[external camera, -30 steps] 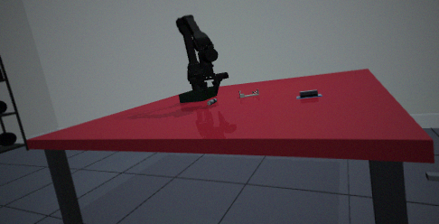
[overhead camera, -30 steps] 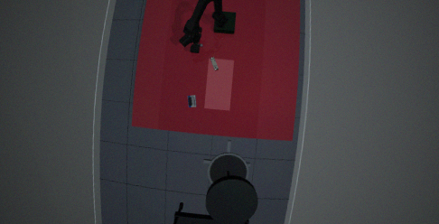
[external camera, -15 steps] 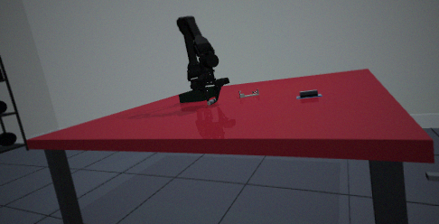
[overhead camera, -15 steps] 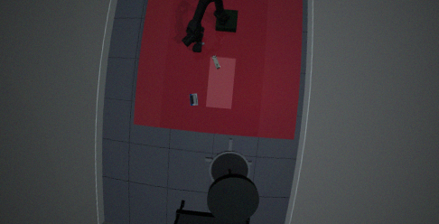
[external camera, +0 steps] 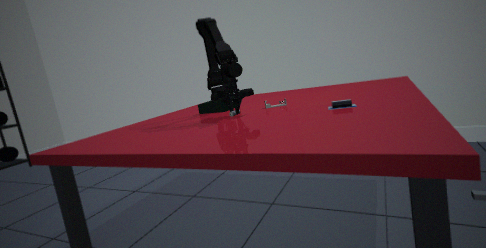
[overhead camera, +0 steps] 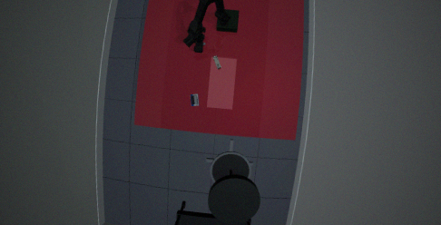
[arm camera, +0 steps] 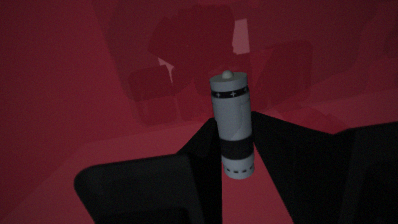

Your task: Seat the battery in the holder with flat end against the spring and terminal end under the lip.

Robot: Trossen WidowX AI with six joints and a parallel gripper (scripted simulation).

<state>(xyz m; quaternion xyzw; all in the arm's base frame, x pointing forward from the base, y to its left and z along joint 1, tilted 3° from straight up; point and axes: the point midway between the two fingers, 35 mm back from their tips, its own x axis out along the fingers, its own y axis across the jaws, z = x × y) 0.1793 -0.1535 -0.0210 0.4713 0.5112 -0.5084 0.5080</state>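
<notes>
The grey battery [arm camera: 232, 117] [external camera: 233, 114] [overhead camera: 204, 44] with dark bands lies between the fingertips. In the wrist view its terminal end points up the picture and its flat end down. My gripper [arm camera: 235, 121] is shut on the battery near its middle, low over the red table. I cannot tell whether the battery touches the table. The small pale holder [overhead camera: 217, 63] [external camera: 276, 105] is apart from the gripper, at the top edge of the pale rectangle in the top view. Its raised ends show in the exterior view. It looks empty; its spring and lip are too small to tell apart.
A blue and white piece with a dark block [overhead camera: 194, 100] [external camera: 342, 104] lies beyond the holder, away from the arm. A pale rectangle [overhead camera: 221, 90] marks the red table [overhead camera: 268, 90] [external camera: 300, 134]. The arm's dark green base [overhead camera: 233, 24] stands behind the gripper.
</notes>
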